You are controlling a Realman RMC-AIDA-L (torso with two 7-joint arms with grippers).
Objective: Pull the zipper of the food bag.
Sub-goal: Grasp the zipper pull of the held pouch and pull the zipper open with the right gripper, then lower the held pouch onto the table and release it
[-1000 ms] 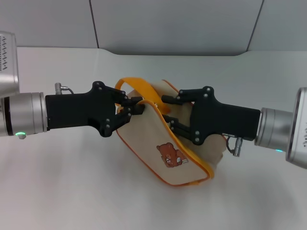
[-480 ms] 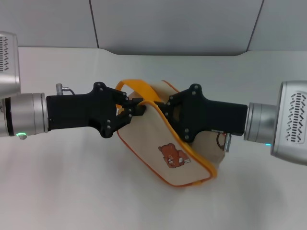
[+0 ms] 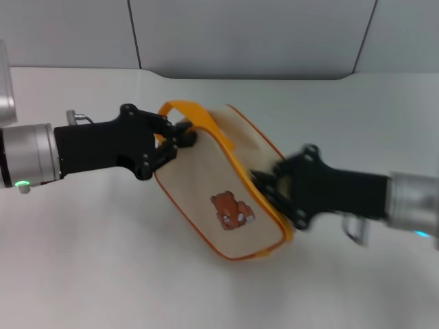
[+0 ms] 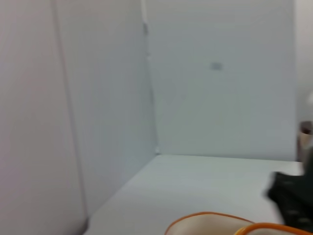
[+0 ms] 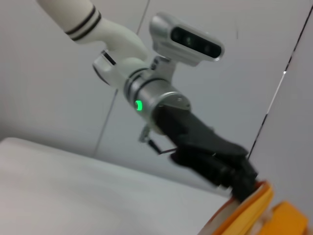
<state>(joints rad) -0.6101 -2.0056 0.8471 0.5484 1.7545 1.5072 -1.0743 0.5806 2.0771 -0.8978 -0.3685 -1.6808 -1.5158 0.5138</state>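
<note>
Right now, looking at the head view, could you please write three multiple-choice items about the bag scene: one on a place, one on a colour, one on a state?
1. Where does the left gripper hold the food bag?
A. at the end with the orange strap loop
B. at the bear picture
C. it is far from the bag

2. What colour is the piping along the bag's edges?
A. blue
B. orange
C. green

3. How does the bag sit?
A. lying flat and untouched on the table
B. held between the two grippers, with its bear side toward the camera
C. hanging from a hook on the wall

Answers:
1. A: the left gripper's fingers close at the strap loop.
2. B: the edges are orange.
3. B: the right gripper is about midway along the bag, on the zipper edge, and the bear picture faces the head camera.
</note>
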